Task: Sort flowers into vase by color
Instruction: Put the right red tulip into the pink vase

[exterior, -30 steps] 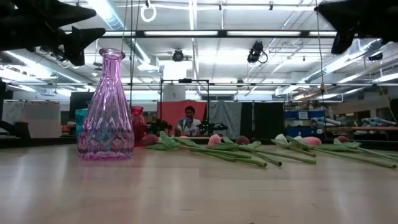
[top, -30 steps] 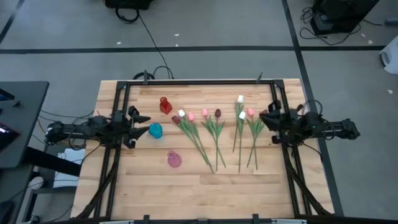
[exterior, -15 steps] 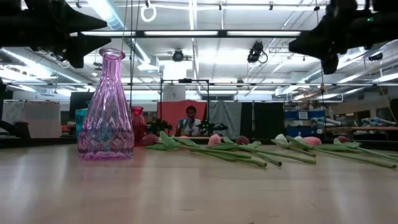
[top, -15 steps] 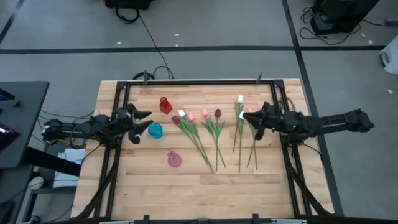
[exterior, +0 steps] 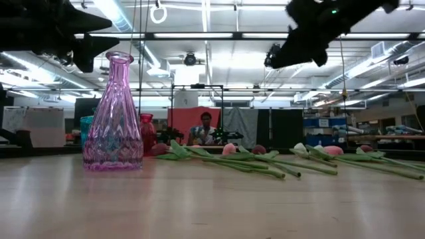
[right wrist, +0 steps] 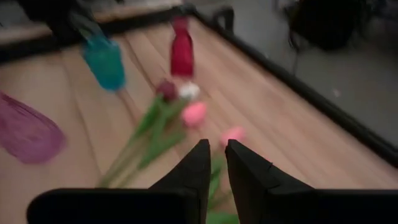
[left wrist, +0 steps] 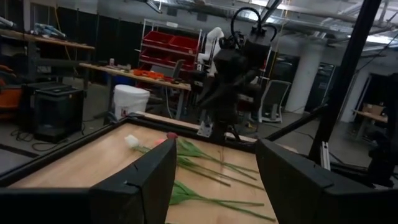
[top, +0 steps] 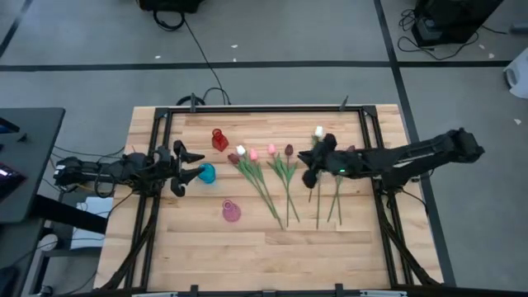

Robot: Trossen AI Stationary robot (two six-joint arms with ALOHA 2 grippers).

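Right gripper (top: 310, 167) fingers nearly pressed together, hovering right of centre over the flowers (top: 285, 177) fanned across mid-table; left gripper (top: 195, 164) spread wide at centre left, just beside the teal vase (top: 206, 172)

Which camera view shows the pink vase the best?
The low view: the pink vase stands close and upright, its whole ribbed shape visible. The high view shows it small, from above. The right wrist view catches only a blurred part. The left wrist view misses it.
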